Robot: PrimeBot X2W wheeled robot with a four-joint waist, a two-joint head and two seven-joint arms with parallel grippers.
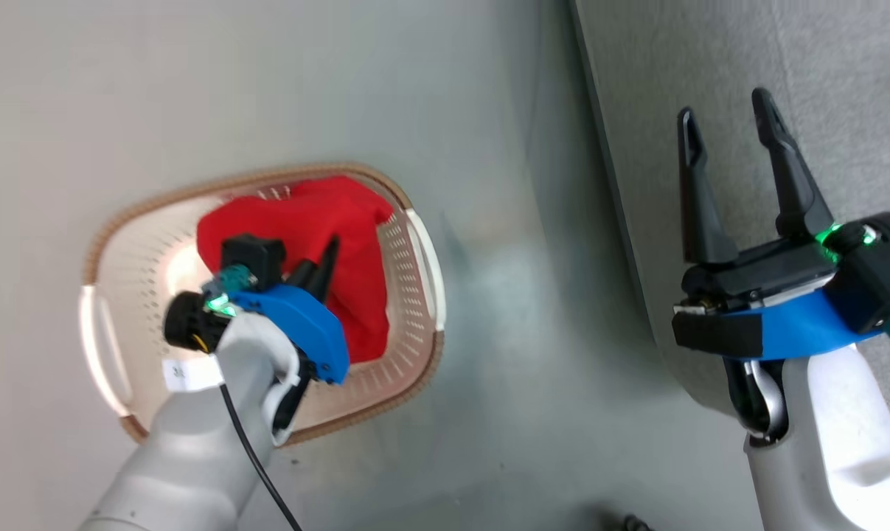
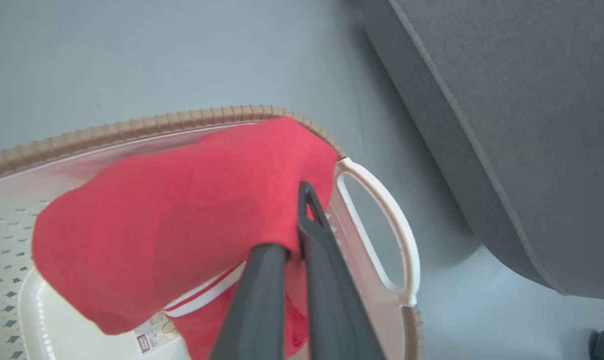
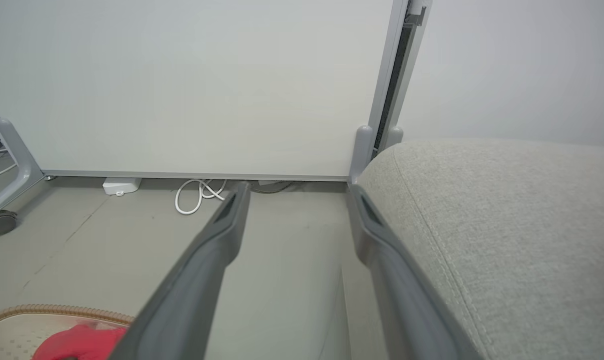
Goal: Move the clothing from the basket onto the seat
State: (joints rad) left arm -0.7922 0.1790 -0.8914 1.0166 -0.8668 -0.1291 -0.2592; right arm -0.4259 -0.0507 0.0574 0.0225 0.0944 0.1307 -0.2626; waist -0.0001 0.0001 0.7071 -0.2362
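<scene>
Head view shows my left claw (image 1: 321, 259) down inside the basket (image 1: 268, 175), which sits on the floor (image 1: 489, 110). Its two fingers are squeezed almost together, and a fold of the clothing (image 1: 297, 221) is pinched between them. I hold it near the side of the basket that faces the seat (image 1: 784, 74), I think so the trip across is short. The clothing is bright red and soft. It hangs from my fingers in a big round lump, mostly inside the basket, with one edge up by the brown rim. Left wrist view shows white stripes (image 2: 206, 295) along a lower edge and a paper label (image 2: 154, 336) on the basket bottom under it. I cannot tell if the lump is one piece or two. My right claw (image 1: 723, 107) is well apart from the basket, over the edge of the seat. Its fingers are spread wide and hold nothing. I think it is there to help when the clothing comes. No red cloth lies on the part of the seat I can see, so the job looks only begun.
</scene>
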